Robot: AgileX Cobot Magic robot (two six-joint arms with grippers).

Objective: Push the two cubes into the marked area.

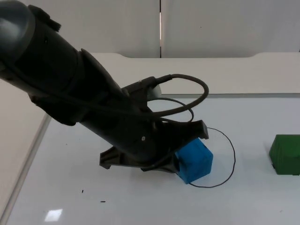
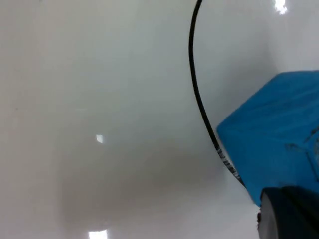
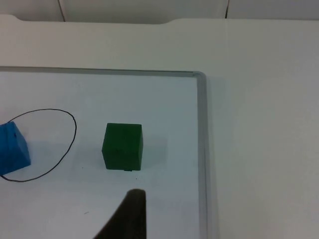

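Left arm (image 1: 93, 112) is lying across the table's (image 1: 61, 187) middle, blocking the approach to the blue cube (image 1: 194, 161) from the left. Blue cube is sitting on the black circle line (image 1: 233, 159), partly inside. Open board is stretching between the circle and the green cube (image 1: 286, 153), and around the green cube up to the board's raised edge (image 3: 202, 149).

My 2 cubes, blue cube (image 1: 195, 161) and green cube (image 3: 123, 146), look matt and smooth; the white board (image 1: 70, 187) under me shines glossy.
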